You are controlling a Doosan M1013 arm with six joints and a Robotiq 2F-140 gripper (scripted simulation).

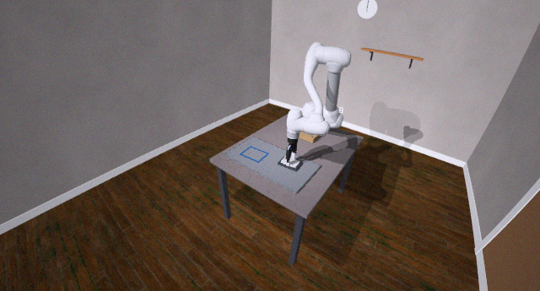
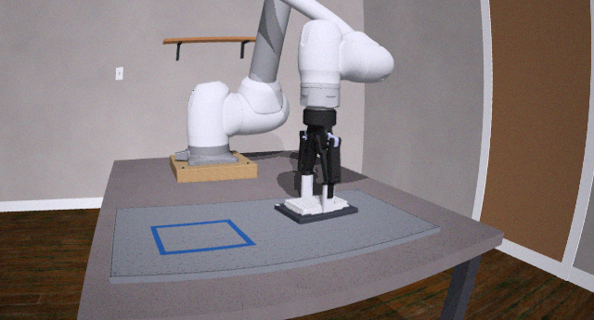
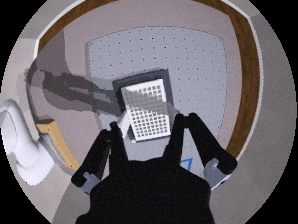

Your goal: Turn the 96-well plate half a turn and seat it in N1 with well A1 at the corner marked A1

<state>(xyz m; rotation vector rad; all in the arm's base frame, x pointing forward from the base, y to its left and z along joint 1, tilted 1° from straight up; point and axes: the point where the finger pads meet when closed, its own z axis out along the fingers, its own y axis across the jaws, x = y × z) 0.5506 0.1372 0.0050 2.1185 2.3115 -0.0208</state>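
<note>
The white 96-well plate sits flat in the dark plate nest N1 on the grey deck mat. It also shows in the wrist view and in the top view. My gripper stands straight down over the plate, with one finger on each long side, and is shut on the plate. It shows in the top view too. The plate's cut corner and the A1 mark are too small to tell.
The blue taped outline B1 lies on the mat to the left of the nest, apart from it; it also shows in the top view. The arm's wooden base block stands at the back of the table.
</note>
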